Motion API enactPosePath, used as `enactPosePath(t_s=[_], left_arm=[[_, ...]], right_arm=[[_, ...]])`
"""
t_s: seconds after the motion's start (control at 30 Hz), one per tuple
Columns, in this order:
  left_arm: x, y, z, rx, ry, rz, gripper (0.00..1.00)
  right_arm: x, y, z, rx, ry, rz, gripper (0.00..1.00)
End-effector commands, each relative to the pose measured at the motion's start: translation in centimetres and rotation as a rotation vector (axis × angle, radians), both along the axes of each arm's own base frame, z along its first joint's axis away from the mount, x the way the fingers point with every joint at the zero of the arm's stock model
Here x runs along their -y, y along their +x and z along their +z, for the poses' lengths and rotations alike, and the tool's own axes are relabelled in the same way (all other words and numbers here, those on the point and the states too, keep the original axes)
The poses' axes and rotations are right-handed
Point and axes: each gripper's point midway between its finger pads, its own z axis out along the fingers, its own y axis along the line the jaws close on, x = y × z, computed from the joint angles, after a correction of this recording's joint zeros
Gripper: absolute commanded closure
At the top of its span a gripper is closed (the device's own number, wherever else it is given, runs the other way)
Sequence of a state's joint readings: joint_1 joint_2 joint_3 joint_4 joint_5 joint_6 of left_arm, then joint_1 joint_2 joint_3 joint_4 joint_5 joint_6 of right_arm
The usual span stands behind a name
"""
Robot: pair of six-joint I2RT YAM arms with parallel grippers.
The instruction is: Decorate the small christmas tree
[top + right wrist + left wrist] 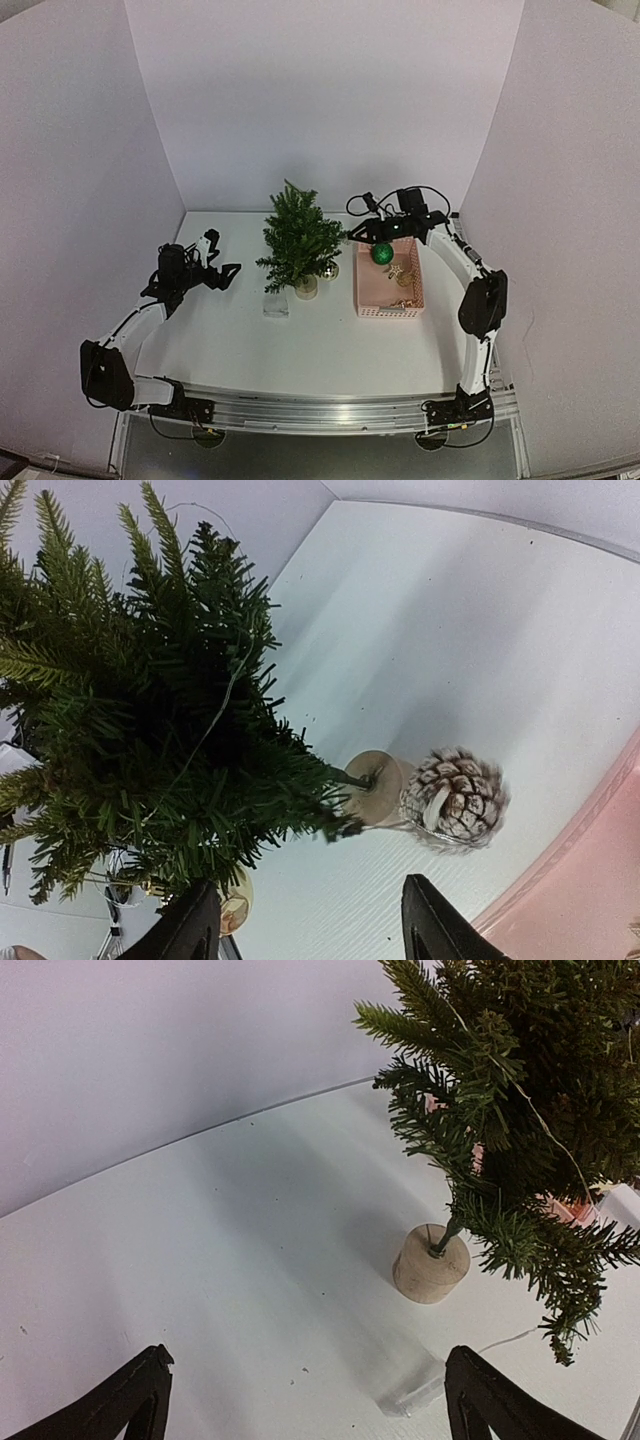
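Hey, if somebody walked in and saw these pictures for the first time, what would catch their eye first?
The small christmas tree, dark green and bushy, stands out at the middle of the white table. To its right lies a pink basket with a shiny green ball at its far end. A pine cone hangs from a branch of the tree.

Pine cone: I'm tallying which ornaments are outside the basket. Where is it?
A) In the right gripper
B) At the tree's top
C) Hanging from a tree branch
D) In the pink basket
C: in the right wrist view the pine cone hangs by its string from a branch of the small christmas tree, outside the pink basket, and the right gripper holds nothing.
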State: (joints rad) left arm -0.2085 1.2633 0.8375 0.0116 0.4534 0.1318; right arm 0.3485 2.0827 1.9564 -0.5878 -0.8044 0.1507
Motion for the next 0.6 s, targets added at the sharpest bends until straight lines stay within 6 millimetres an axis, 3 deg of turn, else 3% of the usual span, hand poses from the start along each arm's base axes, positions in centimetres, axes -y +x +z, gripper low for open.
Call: enactPosePath(t_s=[0.0,0.4,0.57], left_arm=[[-0.1,0.3,2.1,0.076,-0.004,-0.001,0.05],[-0.1,0.3,1.9,0.072,0.0,-0.004,0.05],[-0.1,0.3,1.9,0.07,0.0,-0.002,0.05]], right_arm=[[-0.8,0.5,1.3,0.026,0.036,0.022,0.4],[-0.8,1.1,3.4,0.066,0.048,-0.002,0.42],[0.0,2.2,4.8,0.086,0.038,-0.072,0.37]])
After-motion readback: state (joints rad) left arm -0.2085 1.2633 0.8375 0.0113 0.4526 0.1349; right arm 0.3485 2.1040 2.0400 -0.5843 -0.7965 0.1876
